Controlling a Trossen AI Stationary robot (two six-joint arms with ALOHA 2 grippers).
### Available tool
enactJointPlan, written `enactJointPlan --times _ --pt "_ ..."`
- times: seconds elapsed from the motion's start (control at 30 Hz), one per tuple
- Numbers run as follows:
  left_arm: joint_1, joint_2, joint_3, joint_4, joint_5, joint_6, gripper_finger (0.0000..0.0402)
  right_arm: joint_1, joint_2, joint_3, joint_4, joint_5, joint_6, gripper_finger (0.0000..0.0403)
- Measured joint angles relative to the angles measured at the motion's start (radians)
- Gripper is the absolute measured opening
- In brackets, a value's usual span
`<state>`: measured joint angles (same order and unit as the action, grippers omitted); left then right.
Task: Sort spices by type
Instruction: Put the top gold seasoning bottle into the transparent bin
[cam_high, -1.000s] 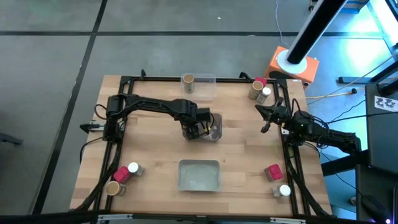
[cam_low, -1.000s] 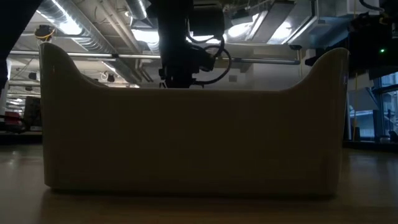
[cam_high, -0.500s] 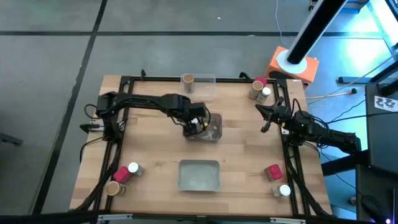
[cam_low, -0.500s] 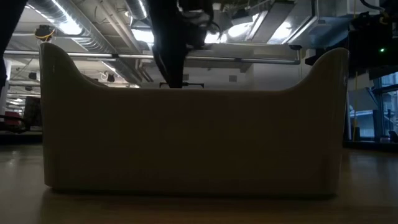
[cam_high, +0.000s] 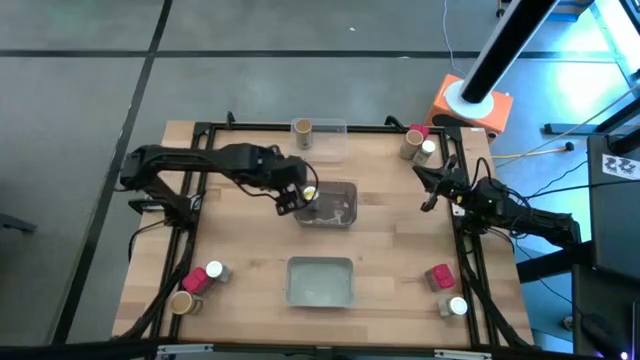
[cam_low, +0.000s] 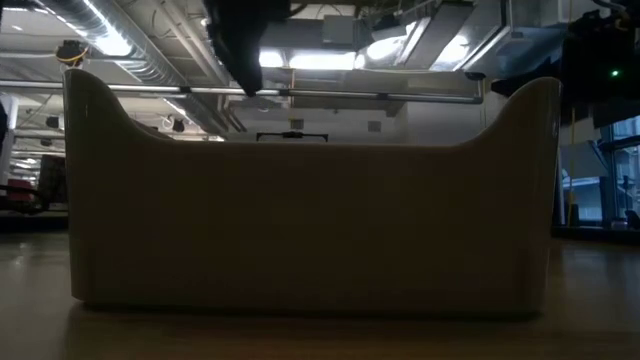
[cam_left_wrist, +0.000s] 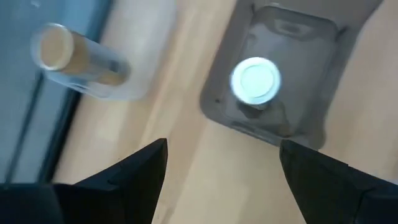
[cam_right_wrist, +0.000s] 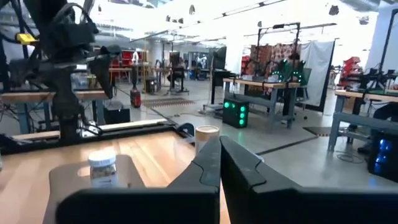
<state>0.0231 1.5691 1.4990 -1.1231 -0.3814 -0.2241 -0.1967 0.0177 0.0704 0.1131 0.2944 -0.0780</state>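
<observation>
**Q:** What's nearest you, measured from the middle tray?

**A:** I use the grey middle tray (cam_high: 333, 205) as my mark. On the near side of it sits a second grey tray (cam_high: 320, 281), with a red-pink box (cam_high: 194, 281) and tan-topped cylinder (cam_high: 181, 302) off at the near left corner.

**Q:** And the left arm?

**A:** My left gripper (cam_high: 296, 196) hangs over the middle tray's left edge, fingers (cam_left_wrist: 134, 168) spread wide and empty. A white-lidded jar (cam_left_wrist: 255, 81) stands upright inside that tray.

**Q:** Farther out?

**A:** Beyond it, a tan-topped cylinder (cam_left_wrist: 68, 59) stands in what looks like a clear tray (cam_high: 329, 141). My right gripper (cam_high: 425, 190) waits right of the middle tray, fingers pressed together.
</observation>
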Motion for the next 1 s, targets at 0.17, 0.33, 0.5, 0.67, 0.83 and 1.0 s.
enactJointPlan --times 0.17,0.33,0.5,0.67,0.83,1.0 --pt "0.001 -0.129 -0.192 0.141 -0.026 0.026 0.0294 0.000 0.001 0.000 0.059 0.002 -0.002 0.0007" --pt "0.026 -0.256 -0.413 0.328 -0.021 0.089 0.0294 0.000 0.019 0.001 0.217 0.017 -0.028 0.0013" --pt "0.064 -0.338 -0.573 0.555 0.029 0.132 0.0294 0.000 0.116 0.009 0.257 0.142 -0.118 0.0054" --pt "0.084 -0.355 -0.636 0.639 0.064 0.127 0.0294 0.000 0.282 0.092 0.234 0.263 -0.187 0.0115" --pt "0.084 -0.355 -0.658 0.699 0.065 0.108 0.0294 -0.019 0.466 0.226 0.169 0.411 -0.310 0.0162" --pt "0.082 -0.355 -0.691 0.783 0.065 0.120 0.0294 -0.137 0.637 0.343 0.065 0.428 -0.314 0.0190"
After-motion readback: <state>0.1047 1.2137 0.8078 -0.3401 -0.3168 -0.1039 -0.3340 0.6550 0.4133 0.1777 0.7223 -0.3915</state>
